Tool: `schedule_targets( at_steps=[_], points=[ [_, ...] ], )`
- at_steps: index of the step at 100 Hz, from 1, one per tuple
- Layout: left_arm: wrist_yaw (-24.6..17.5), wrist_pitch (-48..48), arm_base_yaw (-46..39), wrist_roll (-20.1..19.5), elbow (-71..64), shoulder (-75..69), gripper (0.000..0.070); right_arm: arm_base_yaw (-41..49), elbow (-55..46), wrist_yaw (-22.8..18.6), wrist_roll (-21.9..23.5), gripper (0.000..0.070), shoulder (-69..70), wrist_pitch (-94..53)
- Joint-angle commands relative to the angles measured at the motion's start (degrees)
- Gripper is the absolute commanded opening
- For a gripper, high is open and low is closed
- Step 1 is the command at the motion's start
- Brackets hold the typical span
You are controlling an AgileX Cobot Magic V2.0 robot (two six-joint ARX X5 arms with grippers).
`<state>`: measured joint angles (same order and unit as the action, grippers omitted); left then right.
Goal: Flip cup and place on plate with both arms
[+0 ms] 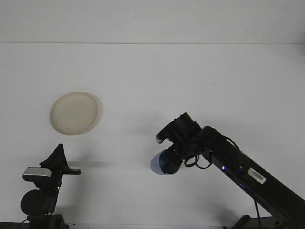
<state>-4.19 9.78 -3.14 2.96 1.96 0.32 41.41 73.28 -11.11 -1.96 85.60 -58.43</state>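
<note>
A cream round plate (75, 113) lies on the white table at the left. A blue cup (161, 164) hangs low over the table near the middle front, tilted with its closed end pointing down and left. My right gripper (172, 155) is shut on the blue cup, its arm stretching in from the lower right. My left gripper (58, 157) rests at the front left, pointing up, below the plate and far from the cup; its fingers look closed together to a point with nothing held.
The white table (190, 86) runs back to a pale wall. A camera block (38, 174) sits on the left wrist at the bottom left. The right arm's links (248, 174) cross the lower right of the table.
</note>
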Motion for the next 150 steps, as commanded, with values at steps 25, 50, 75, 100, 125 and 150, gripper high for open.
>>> schedule_targets(
  at_steps=[25,50,75,100,125,150],
  points=[
    [0.3,0.6,-0.1,1.3,-1.0,-0.1,0.0014,8.7,11.9,8.9,-0.8,0.0000,11.1,-8.0],
    [0.3,0.6,-0.1,3.9,-1.0,-0.1,0.0014,10.5,16.6,9.7,-1.6,0.0000,18.1,-11.9],
    [0.3,0.6,-0.1,9.1,-1.0,-0.1,0.0013,10.9,16.6,8.9,-2.4,0.0060,20.4,-11.3],
    [0.3,0.6,-0.1,22.3,-0.7,-0.1,0.0012,10.6,18.3,5.0,-2.9,0.0296,19.4,-11.3],
    [-7.6,-2.6,-0.1,29.9,2.9,0.0,0.0012,7.6,25.6,4.7,-3.0,0.0295,9.1,-11.7],
    [-17.0,-13.0,0.0,29.1,13.4,4.3,0.0015,-0.7,23.8,4.8,-2.4,0.0294,-6.3,-5.1]
  ],
)
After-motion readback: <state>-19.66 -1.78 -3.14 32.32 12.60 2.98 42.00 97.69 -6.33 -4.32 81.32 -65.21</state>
